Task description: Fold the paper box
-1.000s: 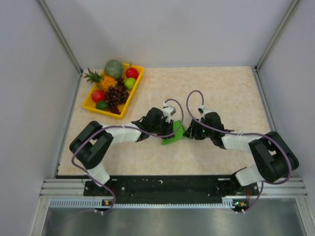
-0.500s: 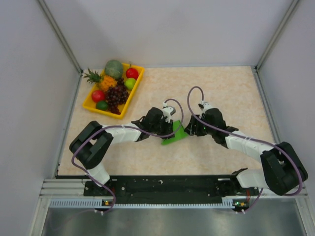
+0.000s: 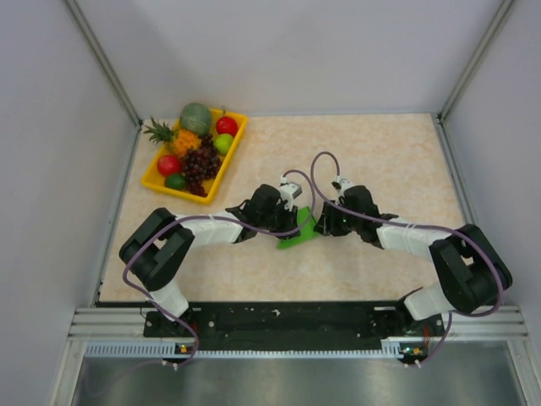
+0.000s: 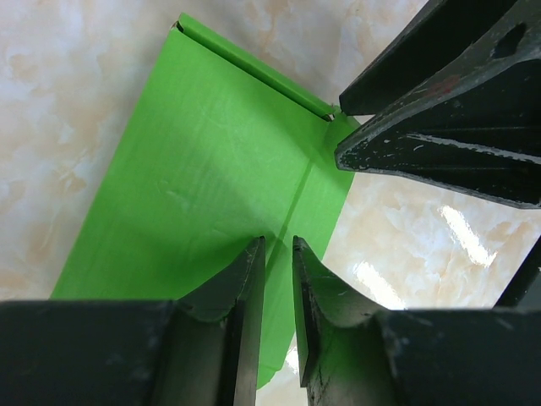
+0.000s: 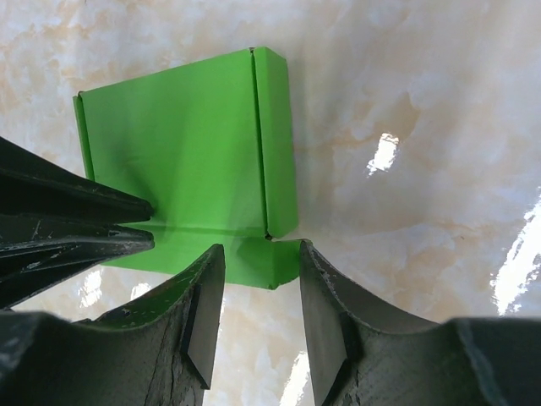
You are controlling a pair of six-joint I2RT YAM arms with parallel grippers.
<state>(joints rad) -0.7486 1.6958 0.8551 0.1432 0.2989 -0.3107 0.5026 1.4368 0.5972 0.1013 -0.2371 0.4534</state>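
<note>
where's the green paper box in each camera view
Top external: paper box in the middle of the table.
Left wrist: box fills the left and centre.
Right wrist: box sits upper left of centre.
Shared landmark: the marbled beige table under it.

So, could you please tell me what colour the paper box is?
The paper box is bright green; right wrist view.

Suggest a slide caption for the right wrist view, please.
Right hand open over one flap of the paper box, left hand at its side.
</note>
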